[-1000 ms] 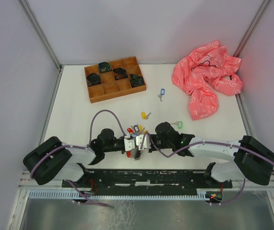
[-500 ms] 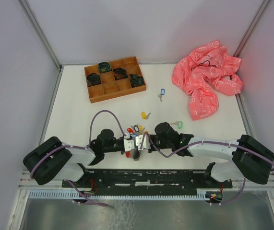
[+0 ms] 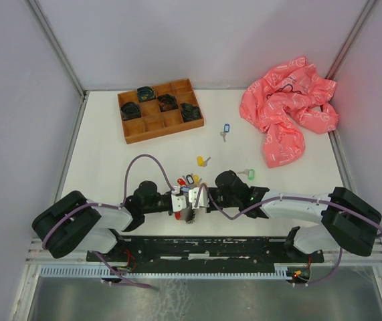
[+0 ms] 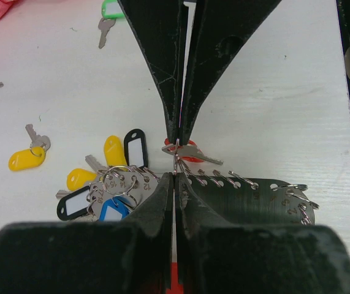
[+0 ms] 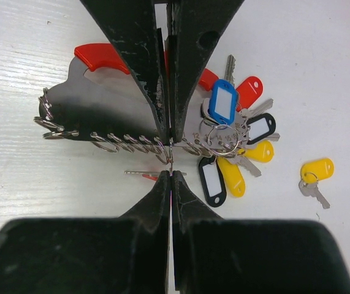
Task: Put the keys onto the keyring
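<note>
You are looking at a white table (image 3: 110,147) that is carrying a crumpled pink cloth (image 3: 288,107) at the far right and a wooden tray (image 3: 152,126) at the far left. Both arms are meeting at the near centre.

- The left gripper (image 4: 175,179) is reaching in with its jaws clenched on a small ring (image 5: 168,156).
- The right gripper (image 5: 170,176) is facing it tip to tip. Its jaws are clenched at the head of a red-tagged key (image 4: 198,154).

A metal plate (image 5: 95,104), edged with a row of little rings, is lying flat under the fingertips. The keyring (image 5: 222,136) is lying at the plate's edge just beside the grippers and is carrying a fan of tagged keys (image 5: 213,177).

Three single keys are lying apart on the table beyond the grippers:

- a yellow-tagged key (image 3: 202,160)
- a green-tagged key (image 3: 247,174)
- a blue-tagged key (image 3: 225,128), the farthest away
</note>
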`<state>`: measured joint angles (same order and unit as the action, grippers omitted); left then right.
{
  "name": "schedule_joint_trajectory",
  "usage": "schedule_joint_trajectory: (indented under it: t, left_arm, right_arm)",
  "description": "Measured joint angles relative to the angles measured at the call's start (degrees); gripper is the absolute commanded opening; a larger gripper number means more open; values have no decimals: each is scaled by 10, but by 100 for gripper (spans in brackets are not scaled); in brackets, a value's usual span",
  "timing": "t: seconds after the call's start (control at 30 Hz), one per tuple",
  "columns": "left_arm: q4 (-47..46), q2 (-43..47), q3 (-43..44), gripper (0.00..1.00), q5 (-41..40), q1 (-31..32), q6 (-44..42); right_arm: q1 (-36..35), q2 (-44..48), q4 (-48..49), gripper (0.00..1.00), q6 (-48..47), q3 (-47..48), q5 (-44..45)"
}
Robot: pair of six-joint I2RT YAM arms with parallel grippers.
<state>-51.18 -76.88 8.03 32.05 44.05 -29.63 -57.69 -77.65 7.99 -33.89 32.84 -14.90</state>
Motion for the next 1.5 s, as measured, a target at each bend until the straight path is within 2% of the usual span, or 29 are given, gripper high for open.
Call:
schedule_joint_trajectory:
  t: [0.9, 1.33, 1.5]
  left_arm:
    - [3, 10, -1, 3, -3, 0, 17]
    - [5, 19, -1, 3, -5, 0, 23]
    - [5, 22, -1, 3, -5, 1, 23]
  right_arm:
    - [0, -6, 26, 1, 25, -4, -10]
    - [-2, 10, 5, 26, 27, 0, -7]
    - [-3, 30, -3, 27, 31, 0, 9]
